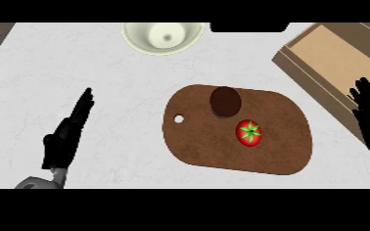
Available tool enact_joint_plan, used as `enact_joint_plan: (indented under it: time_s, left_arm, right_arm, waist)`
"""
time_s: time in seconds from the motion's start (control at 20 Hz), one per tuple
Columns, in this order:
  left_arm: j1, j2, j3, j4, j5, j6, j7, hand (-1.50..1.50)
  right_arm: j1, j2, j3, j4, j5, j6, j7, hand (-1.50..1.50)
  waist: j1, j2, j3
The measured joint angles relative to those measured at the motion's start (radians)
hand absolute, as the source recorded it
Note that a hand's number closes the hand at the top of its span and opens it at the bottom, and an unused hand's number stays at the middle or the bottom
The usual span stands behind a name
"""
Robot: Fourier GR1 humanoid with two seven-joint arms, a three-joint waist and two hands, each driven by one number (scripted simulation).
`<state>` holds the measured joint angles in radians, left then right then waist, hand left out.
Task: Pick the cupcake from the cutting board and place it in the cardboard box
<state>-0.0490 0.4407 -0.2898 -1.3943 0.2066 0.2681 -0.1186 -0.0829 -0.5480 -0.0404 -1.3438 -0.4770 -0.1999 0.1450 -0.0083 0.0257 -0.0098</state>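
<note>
**Cupcake on the board, both hands clear**

Here's the desk [108, 68], pale and faintly mottled like stone. At centre lies the board [239, 129], dark brown wood, a rounded slab with a small hole near its left edge. On its upper part sits the cupcake [225, 101], a dark brown round dome seen from above, nothing touching it. Just below and to its right, close by but apart, rests a tomato [249, 132], glossy red with a green star-shaped stalk.

Up at the top, a cream bowl [163, 36], smooth and round, stands well apart from the board. Over on the right, the box [332, 68], tan cardboard with flat straight walls, sits angled, near the board's right end.

The left robot hand [69, 132], black, shows at lower left, fingers straight and together, pointing up the desk, holding nothing. The right robot hand [360, 98] peeks in at the right edge over the box, only its black fingers in view, spread upward and relaxed, gripping nothing.

Between cupcake and box lies bare board and a strip of desk.
</note>
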Motion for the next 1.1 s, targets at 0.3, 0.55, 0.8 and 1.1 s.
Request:
enact_joint_plan:
  time_s: [0.3, 0.55, 0.8, 1.1]
  left_arm:
    - [-0.037, -0.017, 0.041, -0.025, 0.077, -0.039, 0.041, 0.00]
    - [-0.048, -0.006, 0.097, -0.068, 0.179, -0.082, 0.119, 0.00]
    - [-0.041, 0.031, 0.157, -0.107, 0.244, -0.106, 0.189, 0.00]
    - [-0.022, 0.052, 0.188, -0.150, 0.277, -0.116, 0.237, 0.00]
  right_arm:
    - [-0.141, -0.016, 0.099, -0.131, -0.025, 0.197, 0.010, -1.50]
    - [-0.259, 0.030, 0.112, -0.163, 0.096, 0.176, -0.223, -1.50]
    - [-0.300, 0.030, 0.134, -0.159, 0.152, 0.299, -0.455, -1.50]
    - [-0.355, -0.136, 0.229, -0.209, 0.332, 0.408, -0.401, -1.50]
  waist:
    - [0.058, -0.024, 0.005]
    - [0.067, -0.024, 0.010]
    - [0.046, -0.024, 0.011]
    - [0.035, -0.029, 0.009]
